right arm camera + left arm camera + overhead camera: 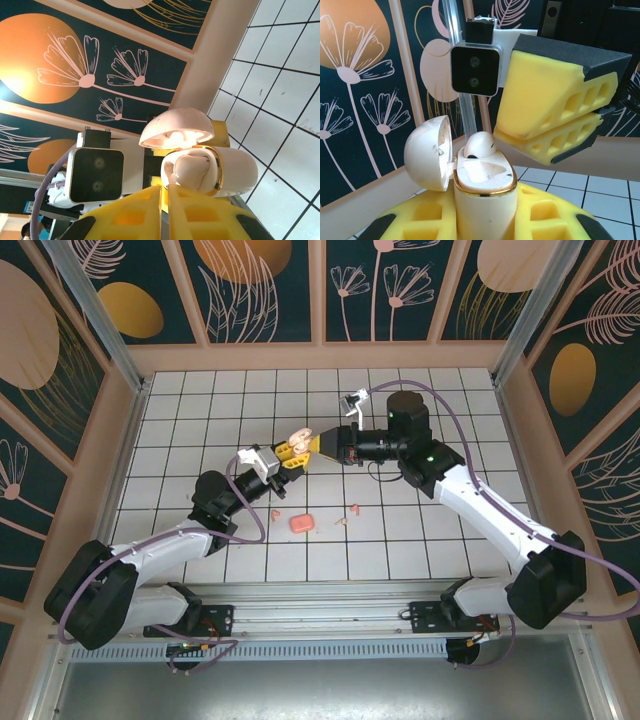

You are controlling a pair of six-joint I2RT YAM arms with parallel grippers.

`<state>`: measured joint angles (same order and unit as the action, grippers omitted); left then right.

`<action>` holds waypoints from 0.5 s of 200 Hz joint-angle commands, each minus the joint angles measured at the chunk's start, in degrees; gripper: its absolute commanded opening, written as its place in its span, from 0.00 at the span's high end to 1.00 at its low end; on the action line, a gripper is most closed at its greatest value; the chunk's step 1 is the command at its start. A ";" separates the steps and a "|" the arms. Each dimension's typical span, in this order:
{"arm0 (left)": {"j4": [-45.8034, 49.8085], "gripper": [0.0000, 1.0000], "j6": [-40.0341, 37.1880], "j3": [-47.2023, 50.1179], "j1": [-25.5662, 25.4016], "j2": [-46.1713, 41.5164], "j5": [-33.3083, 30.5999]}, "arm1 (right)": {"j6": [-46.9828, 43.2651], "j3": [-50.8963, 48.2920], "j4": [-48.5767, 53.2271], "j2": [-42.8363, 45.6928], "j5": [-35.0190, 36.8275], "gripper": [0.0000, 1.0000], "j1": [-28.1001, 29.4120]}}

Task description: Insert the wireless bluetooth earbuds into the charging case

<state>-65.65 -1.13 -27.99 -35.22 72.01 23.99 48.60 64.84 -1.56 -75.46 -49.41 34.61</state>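
My left pincer (485,216) is clenched on the body of the charging case (485,197) and holds it upright above the table. My right pincer (501,133) is clamped tight, pads together with nothing between them.

- Earbud (479,145): pale, seated in the far well of the case, its rounded back standing proud of the gold rim. The near well lies bare.
- The right pincer's tips sit just beside that earbud. I cannot tell whether they touch it.
- Lid (427,150): swung open to the left on its hinge, hollow side facing the wells.
- From the right wrist, the case (235,172) lies just past my closed yellow fingers (200,215), with the earbud (187,170) at their tips and the lid (175,125) open beyond it.
- From above, both pincers meet over the middle of the white tiled table (200,410), with the case (298,435) between them.
- Three tiny peach pieces lie loose on the tiles nearer my bases (276,513) (353,508) (342,521). They are too small to tell as earbuds.
- A coral-pink rounded box (300,523) rests among these pieces, apart from each.
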 commanded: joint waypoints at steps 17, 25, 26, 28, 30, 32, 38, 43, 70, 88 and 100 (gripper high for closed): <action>-1.00 0.88 0.60 -1.26 -0.28 -0.68 0.84 | -0.61 1.22 -1.17 0.87 0.25 0.82 0.24; -0.81 0.88 0.51 -1.02 -0.25 -0.88 0.73 | -0.80 1.17 -0.84 1.47 0.52 0.80 -0.02; -0.76 0.88 0.46 -1.02 -0.27 -0.89 0.72 | -0.88 1.17 -0.78 1.55 0.58 0.80 -0.05; -0.66 0.88 0.43 -0.95 -0.28 -0.90 0.71 | -0.88 1.17 -0.56 1.72 0.68 0.79 -0.13; -0.52 0.88 0.36 -0.93 -0.28 -0.95 0.71 | -0.98 1.17 -0.40 1.79 0.75 0.79 -0.22; -0.36 0.88 0.34 -0.93 -0.26 -1.02 0.64 | -1.10 1.21 -0.18 1.98 0.88 0.78 -0.28; 0.15 0.88 0.21 -0.87 -0.27 -1.23 0.51 | -1.52 1.23 0.66 2.33 1.29 0.76 -0.57; 0.69 0.88 0.16 -0.79 -0.29 -1.40 0.17 | -2.06 1.32 1.75 2.76 1.72 0.76 -0.79; 7.30 0.88 0.64 -0.47 -0.28 -3.11 -6.69 | -6.30 2.94 13.28 3.65 7.10 0.73 -2.49; 9.52 0.88 1.86 1.69 -0.26 -4.86 -11.07 | -8.75 4.11 21.15 3.42 11.31 0.71 -2.82; 10.76 0.88 3.24 3.45 -0.21 -6.31 -14.68 | -9.78 4.58 24.53 2.80 12.89 0.70 -2.81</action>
<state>-58.48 -0.71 -27.38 -35.22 68.90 17.41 43.46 67.05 11.86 -73.14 -42.44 32.10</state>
